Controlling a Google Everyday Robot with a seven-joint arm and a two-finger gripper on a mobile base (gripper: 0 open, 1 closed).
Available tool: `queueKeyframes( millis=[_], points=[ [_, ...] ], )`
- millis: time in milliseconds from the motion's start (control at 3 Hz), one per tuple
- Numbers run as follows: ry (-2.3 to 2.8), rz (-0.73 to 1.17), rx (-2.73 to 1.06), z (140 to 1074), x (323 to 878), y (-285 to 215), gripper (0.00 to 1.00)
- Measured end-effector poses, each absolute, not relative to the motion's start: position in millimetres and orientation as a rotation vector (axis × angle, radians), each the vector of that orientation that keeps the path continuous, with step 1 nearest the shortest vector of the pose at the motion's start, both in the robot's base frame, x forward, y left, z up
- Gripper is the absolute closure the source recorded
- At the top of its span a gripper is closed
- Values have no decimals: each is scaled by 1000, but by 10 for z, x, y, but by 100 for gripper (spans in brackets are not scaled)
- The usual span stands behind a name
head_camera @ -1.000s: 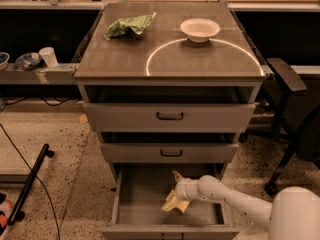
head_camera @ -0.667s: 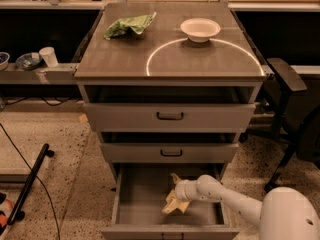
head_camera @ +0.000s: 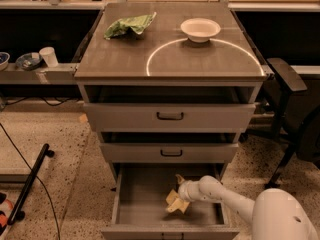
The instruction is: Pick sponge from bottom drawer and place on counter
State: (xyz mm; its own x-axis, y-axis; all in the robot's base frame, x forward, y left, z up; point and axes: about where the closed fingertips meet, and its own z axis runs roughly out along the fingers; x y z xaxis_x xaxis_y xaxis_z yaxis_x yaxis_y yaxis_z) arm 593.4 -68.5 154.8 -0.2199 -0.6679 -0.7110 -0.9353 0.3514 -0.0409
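Step in hand, as it looks: the pick-up, with the sponge not yet out of the drawer. Nearest the viewer, a smooth white rounded arm (head_camera: pixel 235 201) reaches in from the lower right. At its end the gripper (head_camera: pixel 181 191) sits low inside the open bottom drawer (head_camera: pixel 140 199), toward the drawer's right half.

The sponge (head_camera: pixel 176 203) is right at the gripper, just below and slightly left of it, touching or all but touching. It is a small pale yellow foam piece, soft-looking and squarish, lying flat. The gripper is open and has not yet clamped onto it.

The drawer around the gripper is a deep grey metal box with a plain matte floor and straight walls.

Above the gripper are two shallower grey drawers, the middle drawer (head_camera: pixel 170 153) and the top drawer (head_camera: pixel 170 116), each with a thin black handle. Both are pulled out a little.

Higher and farther still is the counter (head_camera: pixel 120 59), a flat grey-brown square top marked with a thin white circle line (head_camera: pixel 150 59). A shallow white bowl (head_camera: pixel 200 29) sits on the circle's far edge. A wrinkled green cloth (head_camera: pixel 129 26) lies at the far left, well apart from the gripper.

The next move likely calls for a secure hold on the foam. Then comes a lift up and out toward the viewer, clear of the two drawer fronts overhead. The sponge would then be carried up to a bare part of the counter.
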Motion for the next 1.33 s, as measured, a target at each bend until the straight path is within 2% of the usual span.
queueKeyframes(
  millis=[1333],
  points=[
    [2197,541,-1337,1122,5782,-1075,26]
  ],
)
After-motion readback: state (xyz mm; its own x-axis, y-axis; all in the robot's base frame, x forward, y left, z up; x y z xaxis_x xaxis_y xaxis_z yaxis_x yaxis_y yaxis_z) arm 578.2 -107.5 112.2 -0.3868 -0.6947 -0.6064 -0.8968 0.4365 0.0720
